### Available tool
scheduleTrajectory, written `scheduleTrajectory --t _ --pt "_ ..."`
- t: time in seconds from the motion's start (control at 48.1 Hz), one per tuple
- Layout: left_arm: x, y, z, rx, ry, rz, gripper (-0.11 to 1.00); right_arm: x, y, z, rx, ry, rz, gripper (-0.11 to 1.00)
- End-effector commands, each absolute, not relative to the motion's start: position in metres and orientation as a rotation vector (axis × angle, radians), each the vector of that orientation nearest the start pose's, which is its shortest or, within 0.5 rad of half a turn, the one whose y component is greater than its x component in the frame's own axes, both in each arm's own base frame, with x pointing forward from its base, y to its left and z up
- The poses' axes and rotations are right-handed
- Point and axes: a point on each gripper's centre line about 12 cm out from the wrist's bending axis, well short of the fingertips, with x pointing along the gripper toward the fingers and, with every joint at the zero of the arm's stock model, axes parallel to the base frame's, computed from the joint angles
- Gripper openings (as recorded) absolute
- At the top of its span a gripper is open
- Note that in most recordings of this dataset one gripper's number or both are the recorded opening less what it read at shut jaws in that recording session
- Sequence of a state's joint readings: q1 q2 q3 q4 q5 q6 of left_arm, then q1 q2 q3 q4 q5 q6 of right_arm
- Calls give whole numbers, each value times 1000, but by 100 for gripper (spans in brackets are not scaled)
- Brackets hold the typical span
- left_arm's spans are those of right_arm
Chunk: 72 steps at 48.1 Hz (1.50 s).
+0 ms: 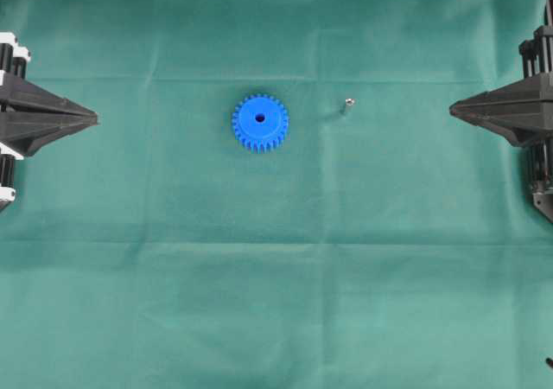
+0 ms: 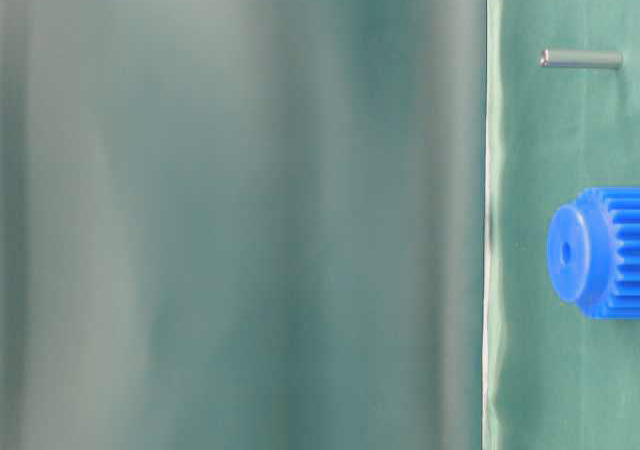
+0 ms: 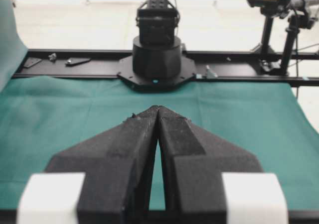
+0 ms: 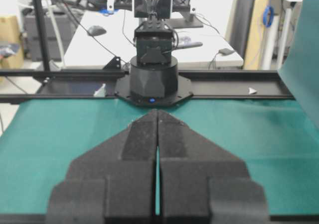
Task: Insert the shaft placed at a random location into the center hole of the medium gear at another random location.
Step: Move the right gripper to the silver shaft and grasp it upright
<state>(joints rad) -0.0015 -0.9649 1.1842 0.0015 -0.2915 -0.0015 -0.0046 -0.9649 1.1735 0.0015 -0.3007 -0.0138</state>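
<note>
The shaft [image 1: 348,105], tiny and hard to make out from overhead, stands on the green worktop [image 1: 276,302] right of the gear [image 1: 260,122], whose rim the table-level view crops, both clenched hands [image 1: 93,115] [image 1: 453,108] empty at the edges.

The bench [image 1: 276,320] is covered in matt green cloth, creased in a grid of fold lines. The gear [image 1: 260,122] looks like smooth bright blue plastic with a faint sheen. The shaft [image 2: 581,59] is silver-grey metal, brushed rather than mirror-bright (a dull glint at one end). Each gripper, left [image 3: 157,109] and right [image 4: 157,113], has matt black fingers with a rough, grainy surface.
</note>
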Motion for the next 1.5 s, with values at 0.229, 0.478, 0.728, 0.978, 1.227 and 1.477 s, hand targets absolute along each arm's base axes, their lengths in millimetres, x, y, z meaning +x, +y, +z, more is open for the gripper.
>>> scheduleTrajectory --t 0.229,0.478,0.728,0.978,1.227,1.477 --pt "202 -1 299 -3 -58 -6 0 209 -13 283 6 -9 -64 1" --pt "202 -1 298 -3 -48 -4 0 225 -29 257 8 96 -130 1" --pt "202 1 298 -3 -48 2 0 251 -51 214 26 244 -201 39" --pt "202 1 297 -2 -43 4 0 270 -71 167 9 326 -250 83" --pt "202 1 295 -2 -34 5 0 283 -80 132 24 363 -274 81" --pt "202 2 294 -2 -31 7 0 291 -84 107 45 420 -289 81"
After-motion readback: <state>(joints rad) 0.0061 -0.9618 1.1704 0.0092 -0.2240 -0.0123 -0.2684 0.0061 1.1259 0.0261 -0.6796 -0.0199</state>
